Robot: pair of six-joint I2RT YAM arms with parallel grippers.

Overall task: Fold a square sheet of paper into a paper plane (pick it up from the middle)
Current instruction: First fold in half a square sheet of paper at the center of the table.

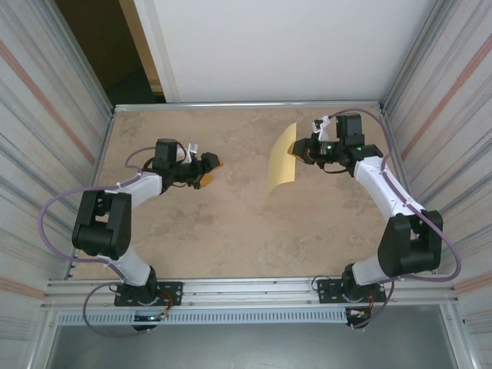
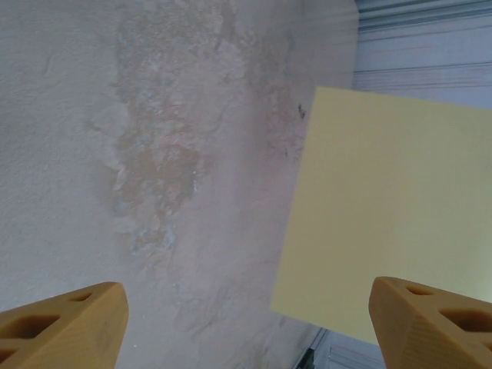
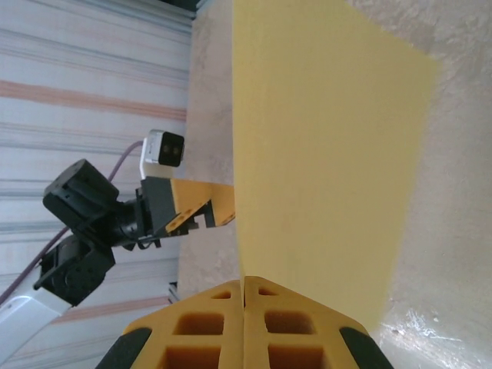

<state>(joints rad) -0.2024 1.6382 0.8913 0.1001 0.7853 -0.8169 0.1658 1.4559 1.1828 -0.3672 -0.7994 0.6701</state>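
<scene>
So right now the right gripper (image 1: pixel 301 150) is pinched tight on one edge of the thin, plain pale-yellow square sheet of paper (image 1: pixel 280 161). It holds the sheet up over the mottled beige stone-look tabletop (image 1: pixel 215 223) so it stands on edge like a little flag, right of centre. In the right wrist view the two orange fingers (image 3: pixel 207 338) are pressed together with the sheet's edge sandwiched between them, about halfway along. That fits the "grab it from the middle" idea and should stop the sheet drooping to one side. The left gripper (image 1: pixel 207 171) sits well apart from it on the left, jaws spread wide and aimed at the sheet's flat face, which its own camera looks straight at. My guess is it's lined up to take the free side so the two can make a crease. The sheet looks flat with no folds, so the plane is barely started. Can't quite tell if the bottom edge brushes the tabletop or hangs just clear.
</scene>
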